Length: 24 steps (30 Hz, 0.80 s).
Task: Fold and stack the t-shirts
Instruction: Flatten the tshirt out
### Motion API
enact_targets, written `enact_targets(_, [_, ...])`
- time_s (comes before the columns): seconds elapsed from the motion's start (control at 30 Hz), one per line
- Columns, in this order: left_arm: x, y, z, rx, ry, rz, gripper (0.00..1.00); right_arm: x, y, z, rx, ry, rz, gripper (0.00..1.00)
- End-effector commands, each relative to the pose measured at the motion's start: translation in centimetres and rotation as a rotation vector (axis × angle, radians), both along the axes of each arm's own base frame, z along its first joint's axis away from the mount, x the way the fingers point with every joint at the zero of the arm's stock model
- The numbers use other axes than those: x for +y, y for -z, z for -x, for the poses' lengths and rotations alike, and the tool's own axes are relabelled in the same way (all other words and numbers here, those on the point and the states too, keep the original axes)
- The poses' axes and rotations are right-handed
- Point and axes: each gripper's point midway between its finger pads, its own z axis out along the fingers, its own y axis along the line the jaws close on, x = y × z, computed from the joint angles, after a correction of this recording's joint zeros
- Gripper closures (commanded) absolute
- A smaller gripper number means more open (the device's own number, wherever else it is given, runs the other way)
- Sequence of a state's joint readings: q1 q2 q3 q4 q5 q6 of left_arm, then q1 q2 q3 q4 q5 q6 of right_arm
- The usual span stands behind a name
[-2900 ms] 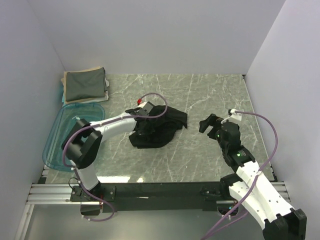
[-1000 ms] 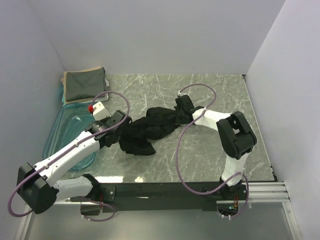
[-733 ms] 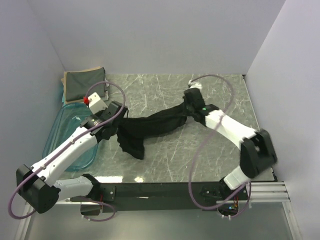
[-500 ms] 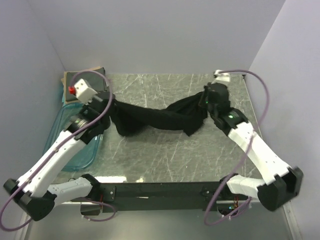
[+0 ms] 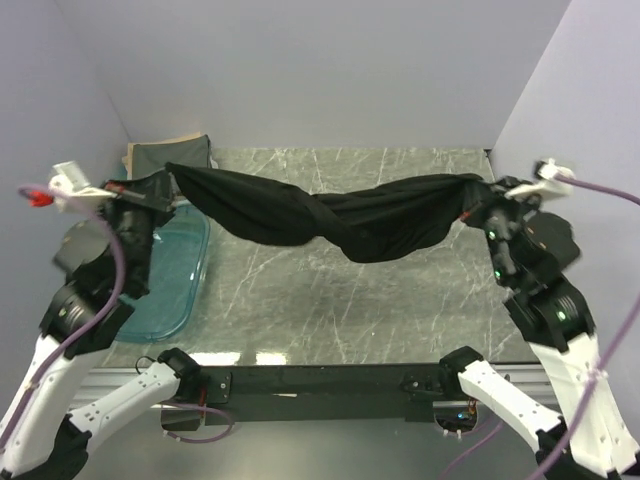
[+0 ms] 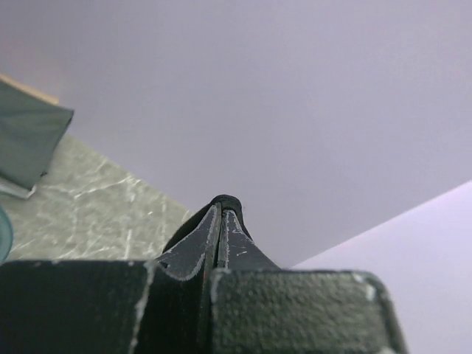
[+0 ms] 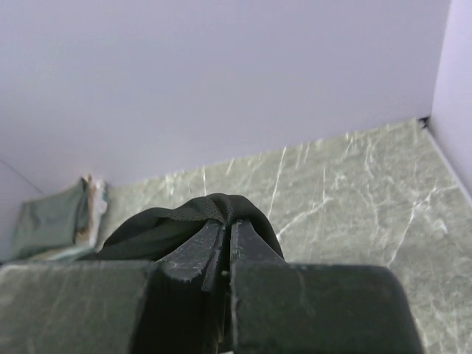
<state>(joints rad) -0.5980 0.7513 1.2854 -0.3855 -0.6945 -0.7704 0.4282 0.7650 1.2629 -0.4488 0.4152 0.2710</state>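
While both arms rise from the rail at the near edge of the table, each claw is pinched tight on one end of the black t-shirt. The left gripper has its two fingers pressed flat together, and a small fold of black cloth bulges out just past their tips. The right gripper is clamped the same way, with a rounded hump of the shirt wrapped over its fingertips.

Between the two claws the shirt is slung in the air like a hammock, twisted and bunched along its length. It is narrowest close to the left gripper and sags lowest a little nearer the right one. Under it the marbled tabletop shows bare.

Below the left gripper, and on its near side, a clear blue tub lies along the left edge of the table. Just beyond that same claw, in the far left corner, sits the stack of folded shirts. The dark grey-green t-shirt is on top, and only a thin edge of the beige t-shirt peeps out beneath it. From the right gripper the stack is well apart, far off to its left across the whole table.

Past both claws stand the plain pale walls.
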Motion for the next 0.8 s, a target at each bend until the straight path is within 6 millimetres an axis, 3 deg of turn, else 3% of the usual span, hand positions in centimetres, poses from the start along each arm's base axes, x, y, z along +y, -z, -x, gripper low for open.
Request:
enact_targets(0.0, [1.3,-4.3,2.7,-0.137,0.032,0.038,0.99,-2.6,-2.3,2.6,-0.064,0.071,-0.01,1.0])
enact_targets(0.07, [1.5,-4.2,3.1,-0.14,0.029,0.05,0.99,-2.8,-2.7,3.4,-0.082,0.068,-0.022,1.0])
enact_targets(0.17, [0.8,-3.0,2.2,-0.106,0.037,0.044,0.99,-2.4,-2.1,2.9,-0.073,0.06,-0.021,1.0])
enact_targets(0.23, [-0.4,-1.2,0.5,-0.044,0.041,0.03,0.99,-1.9,-0.7,1.3,-0.022,0.069,0.001,1.0])
enact_targets(0.3, [-1.9,2.4,-2.3,0.065,0.022,-0.002,0.99,-1.6,0.8,-0.1,0.034,0.091,0.015,1.0])
enact_targets(0.37, [-3.0,6.0,-4.2,0.168,0.0,-0.024,0.99,-0.6,4.0,-2.8,0.129,0.09,0.058,1.0])
enact_targets(0.4, [-3.8,10.0,-5.9,0.282,-0.019,-0.084,0.99,-1.1,5.5,-4.1,0.17,0.112,0.058,1.0])
enact_targets(0.43, [-4.0,11.9,-6.6,0.334,-0.051,-0.076,0.99,0.3,8.1,-5.4,0.234,0.033,0.059,1.0])
enact_targets(0.47, [-4.2,15.9,-7.7,0.448,-0.08,-0.129,0.99,1.3,10.9,-7.6,0.312,-0.013,0.046,1.0])
enact_targets(0.5, [-4.4,17.6,-8.3,0.489,-0.089,-0.134,0.99,0.4,13.4,-9.0,0.379,-0.01,0.014,1.0])
enact_targets(0.53, [-5.1,19.3,-8.7,0.536,-0.057,-0.15,0.99,1.3,17.1,-10.8,0.491,-0.041,0.005,1.0])
enact_targets(0.6, [-5.1,23.2,-9.9,0.622,-0.059,-0.179,0.99,1.2,19.8,-12.4,0.577,-0.033,0.051,0.84])
enact_targets(0.63, [-5.5,24.4,-10.0,0.652,-0.031,-0.18,0.99,1.3,22.5,-13.4,0.66,-0.029,0.068,0.75])
enact_targets(0.67, [-5.2,26.1,-10.2,0.689,-0.04,-0.188,0.99,1.4,23.6,-13.4,0.708,-0.033,0.082,0.52])
enact_targets(0.77, [-5.1,28.0,-10.7,0.714,-0.05,-0.202,0.99,1.2,25.2,-14.0,0.762,0.004,0.071,0.26])
